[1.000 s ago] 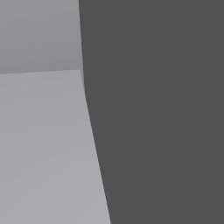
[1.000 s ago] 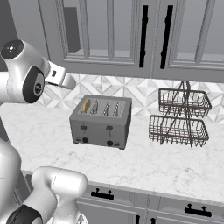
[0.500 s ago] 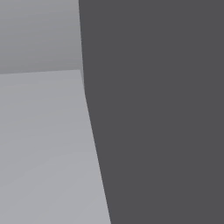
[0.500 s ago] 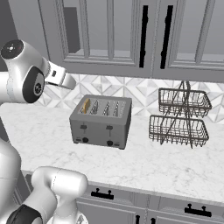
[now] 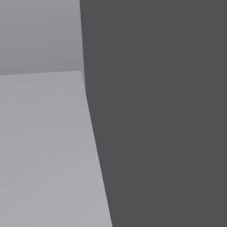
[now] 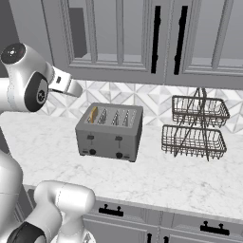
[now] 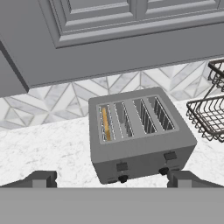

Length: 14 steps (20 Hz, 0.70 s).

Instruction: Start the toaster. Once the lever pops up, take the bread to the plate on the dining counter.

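In your left base view, flat grey and dark panels give nothing to work with. In the right base view, the boxy brushed-metal toaster [image 6: 110, 132] sits on veined marble, the wire rack [image 6: 194, 128] at its 3 o'clock. In the hand view, the gripper [image 7: 111, 179] gapes fully, empty; the bread [image 7: 105, 124] stands in the leftmost slot. It's likely light and crumbly: pinch its top edge gently.

Kitchen surfaces, finish as seen from my arm

My toaster [image 7: 140, 131] looked matt grey brushed metal, its knobs black plastic; the bread [image 7: 105, 123] in its slot was a dull tan crust. The counter [image 6: 190, 182] was smooth white marble, grey-veined; the wire basket rack [image 6: 194, 128] was dark thin metal; the cabinet doors [image 6: 118, 38] were matt grey paint.
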Available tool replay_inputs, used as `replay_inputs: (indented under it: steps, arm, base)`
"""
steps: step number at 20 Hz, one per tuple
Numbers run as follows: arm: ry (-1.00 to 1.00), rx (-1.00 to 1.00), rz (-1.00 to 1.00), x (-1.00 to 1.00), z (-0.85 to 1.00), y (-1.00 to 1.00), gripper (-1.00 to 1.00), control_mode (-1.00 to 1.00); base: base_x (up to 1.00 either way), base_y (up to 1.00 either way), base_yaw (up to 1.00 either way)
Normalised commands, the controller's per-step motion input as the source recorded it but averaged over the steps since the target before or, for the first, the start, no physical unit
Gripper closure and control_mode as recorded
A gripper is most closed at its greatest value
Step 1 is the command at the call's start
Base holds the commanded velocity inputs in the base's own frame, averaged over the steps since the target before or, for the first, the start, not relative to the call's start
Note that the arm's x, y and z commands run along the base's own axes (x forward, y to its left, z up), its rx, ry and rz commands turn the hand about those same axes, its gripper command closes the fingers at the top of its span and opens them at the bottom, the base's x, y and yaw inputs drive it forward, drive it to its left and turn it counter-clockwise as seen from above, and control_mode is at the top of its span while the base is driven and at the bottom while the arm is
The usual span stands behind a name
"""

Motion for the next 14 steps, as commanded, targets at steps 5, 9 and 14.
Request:
replay_inputs:
  steps: [5, 9, 14]
  arm:
    - [0.00, 0.00, 0.00, 0.00, 0.00, 0.00, -1.00, -1.00]
    - [0.00, 0.00, 0.00, 0.00, 0.00, 0.00, -1.00, -1.00]
    - [-0.02, 0.00, 0.00, -0.19, -0.02, 0.00, -1.00, -1.00]
  base:
    - [0.00, 0.00, 0.00]
    - [0.00, 0.00, 0.00]
    - [0.00, 0.00, 0.00]
